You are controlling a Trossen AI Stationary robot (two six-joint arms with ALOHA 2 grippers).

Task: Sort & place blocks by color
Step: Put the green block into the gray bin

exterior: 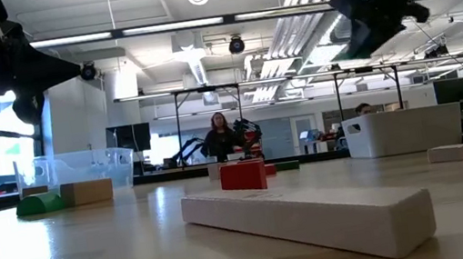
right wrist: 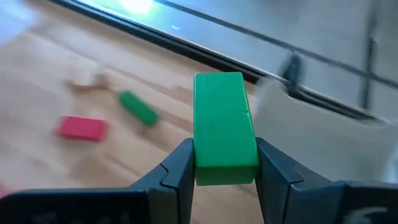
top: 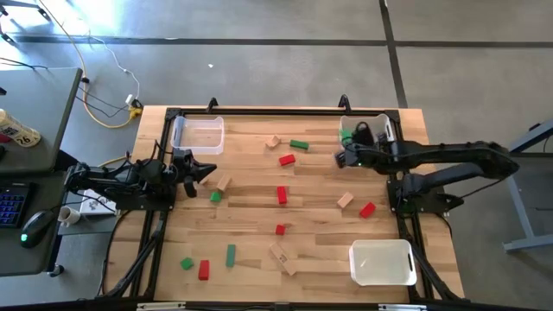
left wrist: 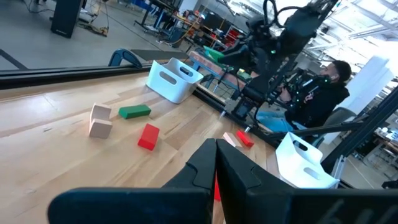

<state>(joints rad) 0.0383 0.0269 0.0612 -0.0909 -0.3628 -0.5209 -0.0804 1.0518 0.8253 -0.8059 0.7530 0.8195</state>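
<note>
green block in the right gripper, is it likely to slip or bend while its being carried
The green block looks like rigid painted wood with flat faces, so it probably won't bend. The right gripper is shut on its flat sides, which should hold steady. Most of the block sticks out beyond the fingers, and the paint looks smooth, so a knock might pivot it.

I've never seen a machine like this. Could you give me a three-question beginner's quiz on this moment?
1. True or false: the right pincer holds a green painted wooden bar.
2. The left pincer is: A open, B shut and empty, C gripping a red block.
3. Fill in: beside the clear plastic bin at the table's far left corner waits the ___ arm.

Key: 1 true; 2 B; 3 left.
</note>
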